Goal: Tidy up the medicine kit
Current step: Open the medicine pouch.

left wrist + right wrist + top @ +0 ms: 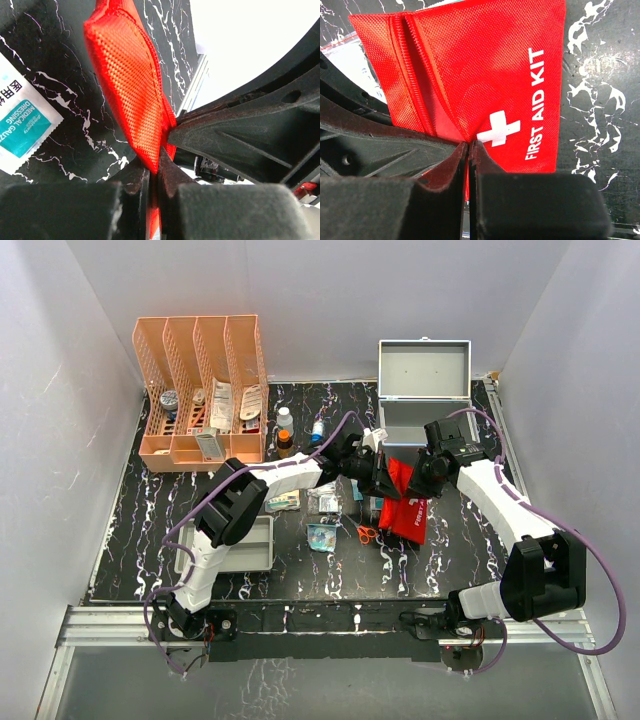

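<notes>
L arm (288, 474) / R arm (492, 487) | white links | blk joints | purple cables (347, 418)

Lab test booth, white walls (320, 300)

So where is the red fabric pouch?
Top view, right of centre: the pouch is in front of the grey metal case, held by left end effector and right end effector.
</notes>
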